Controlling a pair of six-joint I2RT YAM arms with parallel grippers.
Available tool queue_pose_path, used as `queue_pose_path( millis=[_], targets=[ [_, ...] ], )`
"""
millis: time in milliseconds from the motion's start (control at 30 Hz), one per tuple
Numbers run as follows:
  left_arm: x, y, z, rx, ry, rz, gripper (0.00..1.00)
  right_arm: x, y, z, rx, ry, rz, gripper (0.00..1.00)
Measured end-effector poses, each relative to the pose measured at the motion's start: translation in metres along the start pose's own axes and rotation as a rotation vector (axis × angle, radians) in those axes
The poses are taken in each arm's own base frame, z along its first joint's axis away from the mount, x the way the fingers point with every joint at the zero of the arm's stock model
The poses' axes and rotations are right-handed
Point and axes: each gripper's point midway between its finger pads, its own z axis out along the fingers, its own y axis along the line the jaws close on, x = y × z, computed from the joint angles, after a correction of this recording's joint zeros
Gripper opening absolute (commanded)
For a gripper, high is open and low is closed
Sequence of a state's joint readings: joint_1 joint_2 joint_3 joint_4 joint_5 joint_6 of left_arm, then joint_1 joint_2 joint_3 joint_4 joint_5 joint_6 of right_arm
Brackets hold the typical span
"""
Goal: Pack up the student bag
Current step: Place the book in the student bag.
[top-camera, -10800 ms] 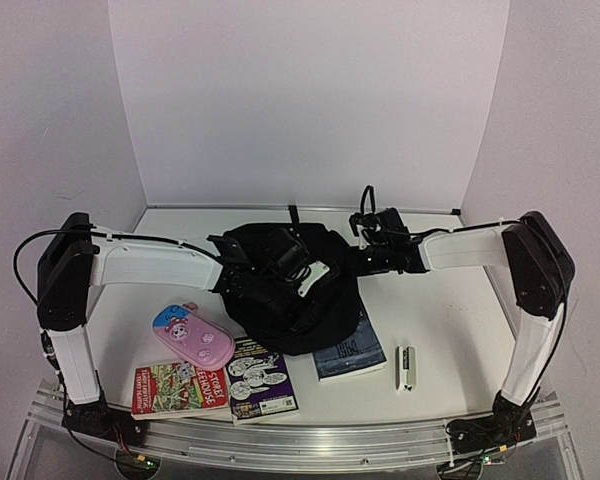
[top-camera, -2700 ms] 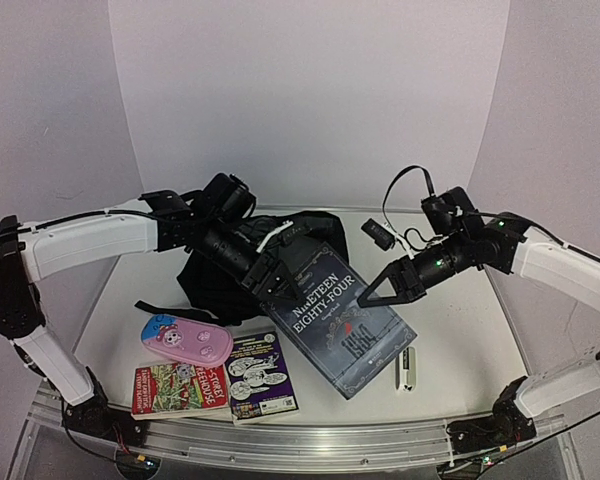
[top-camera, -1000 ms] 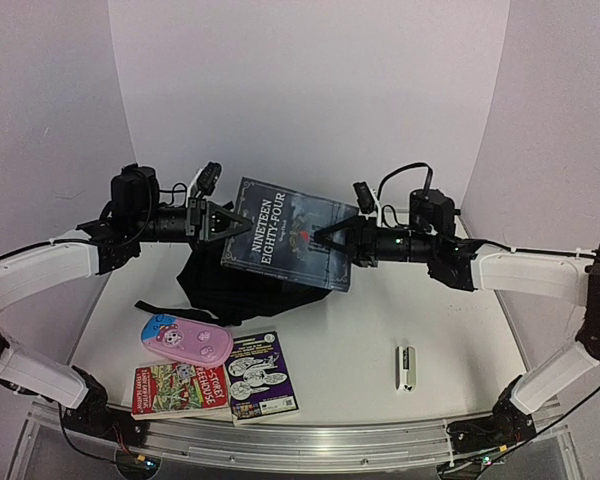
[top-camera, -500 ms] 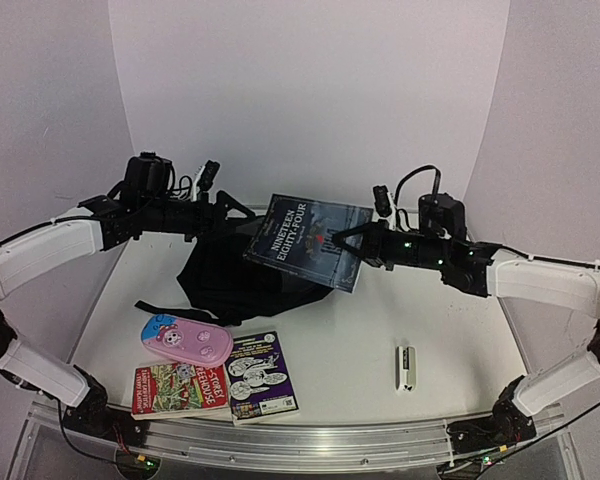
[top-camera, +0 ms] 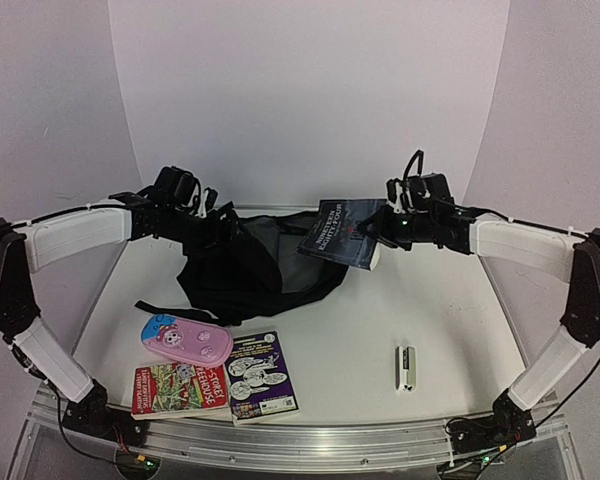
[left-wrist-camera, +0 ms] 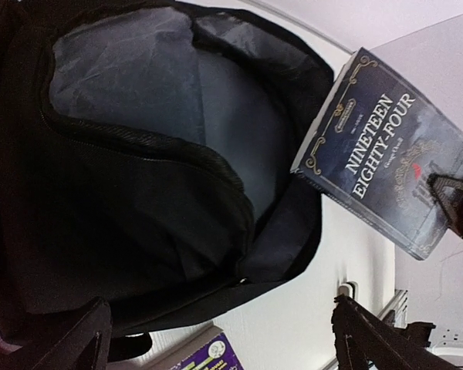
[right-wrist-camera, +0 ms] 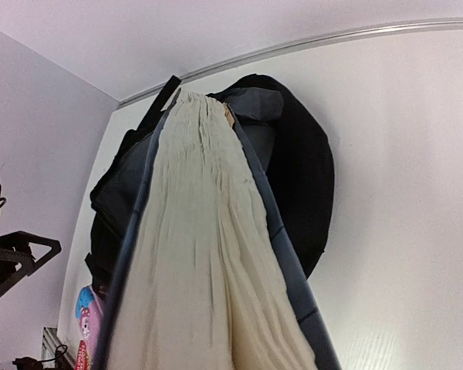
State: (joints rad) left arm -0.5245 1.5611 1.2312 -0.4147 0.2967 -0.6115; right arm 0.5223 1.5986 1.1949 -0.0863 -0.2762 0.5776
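One book (top-camera: 342, 232), Nineteen Eighty-Four, hangs clamped in the right gripper (top-camera: 372, 234), just right of centre in the overhead view, with its lower corner over the right rim of the student bag (top-camera: 245, 270). The bag lies mid-tabletop (top-camera: 450, 320), mouth gaping and grey lining (left-wrist-camera: 139, 85) showing. The left gripper (top-camera: 212, 215), spread wide and holding nothing, hovers at the bag's upper-left edge. To go in cleanly, the book probably needs its leading corner aimed into the lining, lowered leftward and released only once past the rim, which is soft and could fold.
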Motion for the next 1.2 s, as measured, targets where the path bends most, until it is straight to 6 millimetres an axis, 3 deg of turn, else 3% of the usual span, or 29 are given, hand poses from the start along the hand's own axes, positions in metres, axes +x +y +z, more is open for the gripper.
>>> queue_pose_path(
  millis=[167, 367, 433, 500, 633, 700, 933, 1200],
  targets=[
    [-0.012, 0.024, 0.035, -0.039, 0.046, -0.077, 1.0, 0.002, -0.009, 0.023, 0.04, 0.045, -0.022, 0.0],
    [-0.036, 0.066, 0.062, -0.084, 0.046, -0.202, 0.99, 0.014, -0.012, 0.033, 0.045, 0.108, -0.032, 0.0],
    [-0.039, 0.073, 0.07, -0.079, 0.051, -0.229, 0.91, 0.015, -0.011, 0.033, 0.04, 0.124, -0.036, 0.0],
    [-0.04, 0.074, 0.08, -0.057, 0.058, -0.243, 0.73, 0.015, -0.009, 0.034, 0.035, 0.132, -0.041, 0.0],
    [-0.044, 0.069, 0.094, 0.005, 0.056, -0.264, 0.18, 0.014, -0.007, 0.039, 0.027, 0.141, -0.036, 0.0],
    [-0.049, 0.064, 0.095, 0.039, 0.042, -0.261, 0.05, 0.016, -0.01, 0.044, 0.032, 0.151, -0.022, 0.0],
    [-0.067, 0.031, 0.078, 0.181, -0.004, -0.148, 0.0, 0.033, -0.018, 0.068, 0.032, 0.217, 0.049, 0.0],
    [-0.077, -0.038, 0.021, 0.426, -0.024, 0.061, 0.0, 0.046, -0.007, 0.083, -0.058, 0.278, 0.151, 0.0]
  ],
)
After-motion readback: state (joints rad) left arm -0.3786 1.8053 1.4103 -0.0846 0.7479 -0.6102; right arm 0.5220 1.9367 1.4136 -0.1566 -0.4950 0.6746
